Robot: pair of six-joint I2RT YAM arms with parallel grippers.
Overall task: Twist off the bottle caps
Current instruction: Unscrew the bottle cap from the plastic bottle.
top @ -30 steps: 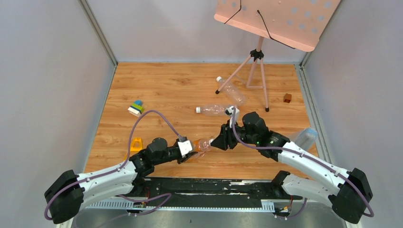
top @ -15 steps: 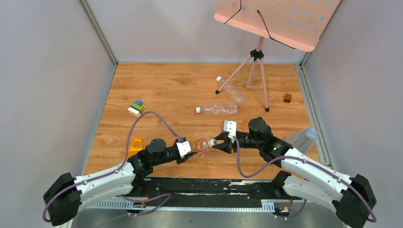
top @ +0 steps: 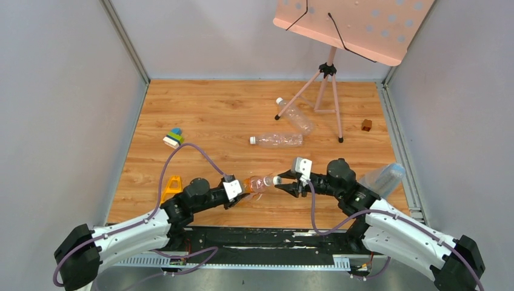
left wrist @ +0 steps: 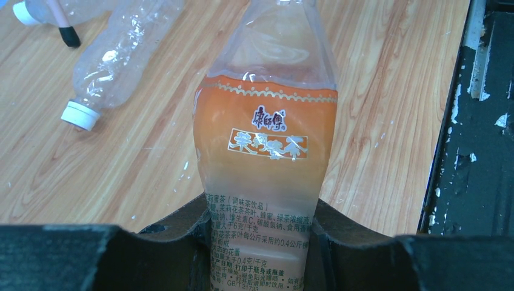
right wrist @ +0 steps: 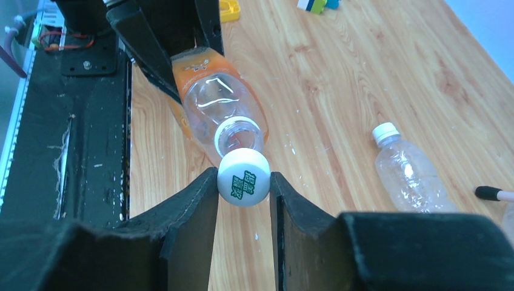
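My left gripper is shut on the lower body of a clear bottle with an orange label, held tilted well above the table near the front edge. My right gripper is shut on its white bottle cap, printed with green characters. The cap sits just in front of the bottle's bare threaded mouth, and I cannot tell whether they touch. In the top view, the right gripper meets the bottle from the right.
Two clear capped bottles lie further back, with white caps. A bluish bottle lies at the right edge. A tripod stand, brown cube, yellow toy and stacked blocks stand around.
The right arm has swung down and drawn back to the right, with its fingers kept on the white cap. The left arm and bottle shifted slightly.
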